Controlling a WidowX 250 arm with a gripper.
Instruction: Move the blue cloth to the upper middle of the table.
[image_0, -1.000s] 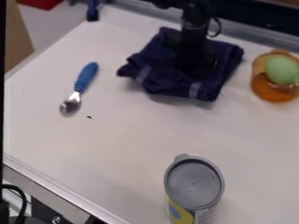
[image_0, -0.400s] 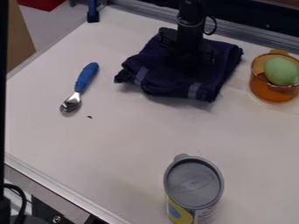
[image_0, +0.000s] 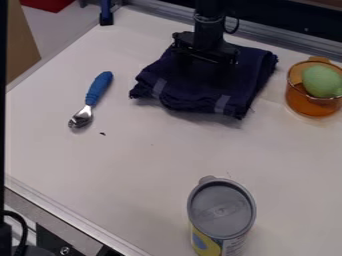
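Observation:
My gripper (image_0: 202, 61) hangs over the upper middle part of the blue cloth (image_0: 230, 89), black against dark fabric. The cloth is dark navy with lighter stripes along its front edge and lies bunched on the white table (image_0: 147, 165), in the upper middle. Where the gripper's tips meet or clear the fabric is too dark to tell.
A spoon with a blue handle (image_0: 99, 88) lies left of the cloth. To the right stands an orange glass bowl (image_0: 312, 105) holding a green egg-shaped item (image_0: 322, 81). A can with a grey lid (image_0: 222, 209) is near the front. Metal rails edge the table.
The gripper has moved up and slightly left, so more of its body shows above the cloth. The cloth's left corner has settled slightly; otherwise it stays in place.

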